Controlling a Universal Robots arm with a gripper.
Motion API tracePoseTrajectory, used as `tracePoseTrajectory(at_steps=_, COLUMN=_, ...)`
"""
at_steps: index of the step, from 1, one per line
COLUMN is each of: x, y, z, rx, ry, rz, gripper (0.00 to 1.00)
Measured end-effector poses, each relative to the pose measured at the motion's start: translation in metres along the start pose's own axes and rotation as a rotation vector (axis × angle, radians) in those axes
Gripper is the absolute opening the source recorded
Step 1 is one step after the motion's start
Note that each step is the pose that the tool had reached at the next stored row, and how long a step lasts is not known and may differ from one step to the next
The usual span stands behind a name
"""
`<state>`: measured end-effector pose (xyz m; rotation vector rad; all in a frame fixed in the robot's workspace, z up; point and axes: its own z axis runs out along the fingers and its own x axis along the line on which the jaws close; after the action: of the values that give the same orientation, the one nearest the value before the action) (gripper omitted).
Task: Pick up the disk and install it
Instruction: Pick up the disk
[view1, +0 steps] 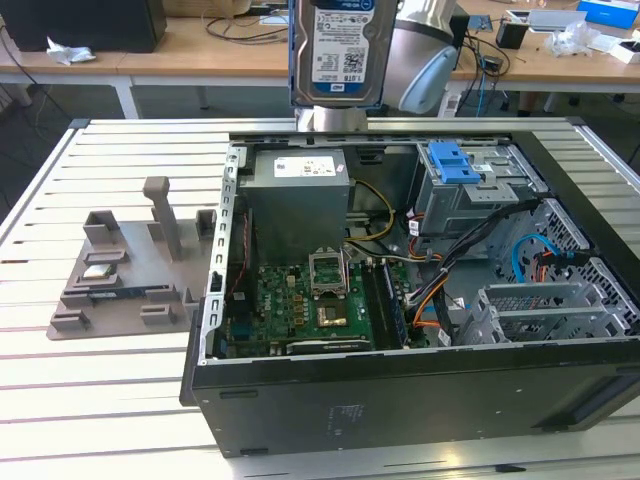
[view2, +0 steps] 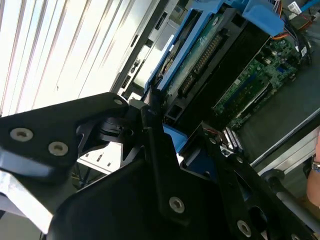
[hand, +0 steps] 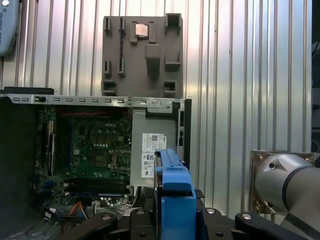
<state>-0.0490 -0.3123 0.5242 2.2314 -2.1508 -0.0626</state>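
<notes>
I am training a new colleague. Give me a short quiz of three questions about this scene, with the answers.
1. True or false: the disk already sits inside the computer case.
2. What stands on the table at the exterior view's left of the case? A) grey fixture B) keyboard C) monitor
3. Fill in: the tool is shut on the ___.
Key: 1 false, it is held up above the case; 2 A; 3 disk.

I see my arm (view1: 432, 60) as silver-grey rounded joints with a pale blue cap. My gripper (view2: 175, 135) is matte black, built of angular linkage plates dotted with silver screw heads.
</notes>
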Motion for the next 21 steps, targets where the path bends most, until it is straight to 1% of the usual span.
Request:
tracePoseTrajectory(at_steps=1, x=0.0017, y=-0.0022, z=0.0001, rx=-0.001, ry=-0.0001, rz=0.0, gripper=0.37)
tracePoseTrajectory(at_steps=3, x=0.0119, y=-0.0035, z=0.0005, rx=-0.0015, ry=-0.0022, rz=0.0, gripper=0.37)
tracePoseTrajectory(at_steps=4, x=0.0185, y=-0.004, z=0.0006, rx=-0.0017, ry=-0.0033, rz=0.0, gripper=0.37)
tracePoseTrajectory(at_steps=9, x=0.0285, y=-0.0044, z=0.0007, rx=-0.0019, ry=-0.0035, rz=0.0, gripper=0.37)
tracePoseTrajectory(at_steps=11, x=0.0345, y=-0.0046, z=0.0008, rx=-0.0019, ry=-0.0034, rz=0.0, gripper=0.37)
tracePoseTrajectory(at_steps=21, x=0.0518, y=-0.0052, z=0.0009, rx=-0.002, ry=-0.0035, rz=0.0, gripper=0.37)
